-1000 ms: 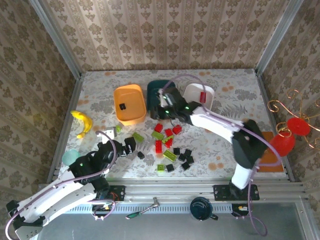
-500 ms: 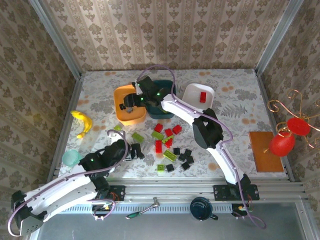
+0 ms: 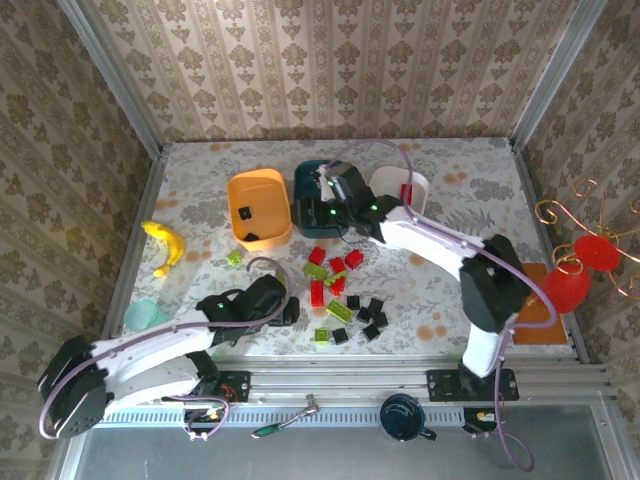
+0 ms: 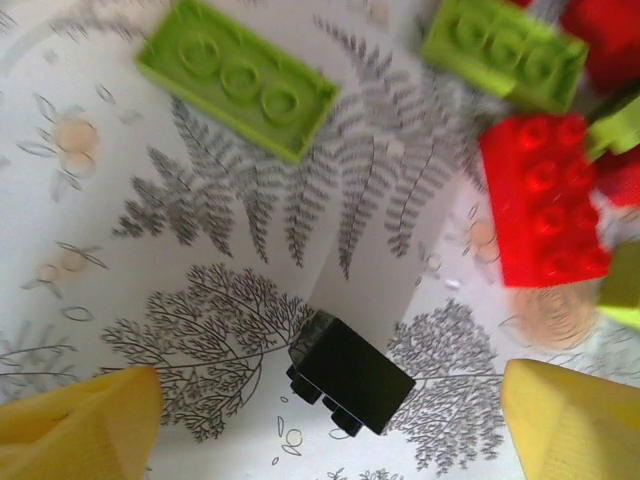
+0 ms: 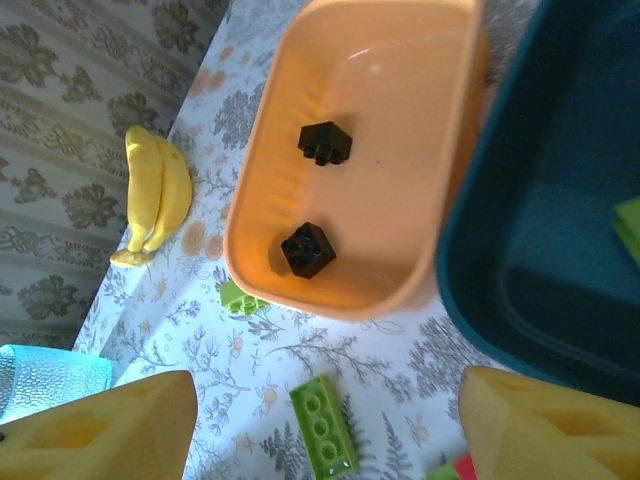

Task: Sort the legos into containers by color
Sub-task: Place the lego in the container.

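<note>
My left gripper (image 4: 330, 400) is open and low over the table, its yellow fingers (image 4: 80, 425) either side of a black brick (image 4: 350, 372) without touching it. In the top view it (image 3: 284, 310) sits left of the mixed pile of red, lime and black legos (image 3: 338, 288). My right gripper (image 5: 328, 400) is open and holds nothing. It hovers (image 3: 322, 212) by the front of the teal tub (image 3: 312, 180). The orange tub (image 5: 400, 90) holds two black bricks (image 5: 325, 142). A red brick (image 3: 406, 192) lies in the white tub (image 3: 388, 184). A lime brick (image 5: 628, 225) shows in the teal tub.
A long lime brick (image 5: 323, 425) and a small lime one (image 5: 240, 297) lie in front of the orange tub. The banana (image 3: 165, 245) and pale cup (image 3: 143, 316) sit at the left edge. Another lime brick (image 4: 238, 78) and a red brick (image 4: 545, 200) lie beyond the left gripper.
My right arm swung from over the orange tub back right to the teal tub's front. My left gripper slid right, onto the black brick at the pile's left edge.
</note>
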Action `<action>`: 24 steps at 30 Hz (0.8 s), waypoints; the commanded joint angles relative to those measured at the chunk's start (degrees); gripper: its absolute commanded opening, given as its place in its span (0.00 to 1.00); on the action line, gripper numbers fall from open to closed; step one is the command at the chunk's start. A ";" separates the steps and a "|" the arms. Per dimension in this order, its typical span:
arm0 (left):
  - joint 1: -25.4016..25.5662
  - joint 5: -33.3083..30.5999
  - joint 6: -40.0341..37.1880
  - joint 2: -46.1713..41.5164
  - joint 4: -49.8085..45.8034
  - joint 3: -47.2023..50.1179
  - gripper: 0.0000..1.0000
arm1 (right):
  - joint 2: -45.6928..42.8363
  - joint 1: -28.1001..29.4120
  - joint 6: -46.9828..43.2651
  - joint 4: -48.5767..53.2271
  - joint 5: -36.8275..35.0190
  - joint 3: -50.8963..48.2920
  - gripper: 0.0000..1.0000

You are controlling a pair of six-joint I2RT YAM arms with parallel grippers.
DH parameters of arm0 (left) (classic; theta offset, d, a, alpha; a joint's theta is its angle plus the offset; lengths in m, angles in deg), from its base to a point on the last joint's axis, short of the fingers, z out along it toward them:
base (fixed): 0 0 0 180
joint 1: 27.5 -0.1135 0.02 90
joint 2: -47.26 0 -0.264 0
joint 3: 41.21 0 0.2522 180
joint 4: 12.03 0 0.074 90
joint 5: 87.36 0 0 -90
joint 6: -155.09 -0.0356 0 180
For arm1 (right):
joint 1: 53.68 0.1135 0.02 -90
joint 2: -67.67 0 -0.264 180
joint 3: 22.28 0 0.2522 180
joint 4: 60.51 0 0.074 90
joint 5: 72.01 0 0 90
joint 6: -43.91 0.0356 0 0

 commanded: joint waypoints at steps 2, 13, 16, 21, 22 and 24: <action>1.73 1.34 -1.51 6.63 2.19 -3.54 0.82 | -7.33 -0.24 -0.08 -4.82 -3.07 -10.00 0.71; 1.31 -0.22 -1.62 13.90 8.09 -2.33 0.69 | -19.60 -0.44 0.18 -5.74 -5.51 -25.57 0.72; 1.05 0.64 -2.29 15.55 11.16 -1.57 0.63 | -21.01 -0.40 0.82 -6.20 -5.62 -28.19 0.72; 0.72 1.00 -1.22 16.82 11.13 -0.87 0.46 | -24.89 -0.38 1.85 -6.39 -6.24 -32.74 0.72; 0.69 0.82 -0.90 16.57 10.82 -0.56 0.46 | -25.60 -0.38 1.85 -6.20 -6.67 -33.49 0.72; 0.66 0.79 -0.45 15.87 10.06 -0.12 0.49 | -26.79 -0.38 1.77 -5.75 -7.47 -34.77 0.72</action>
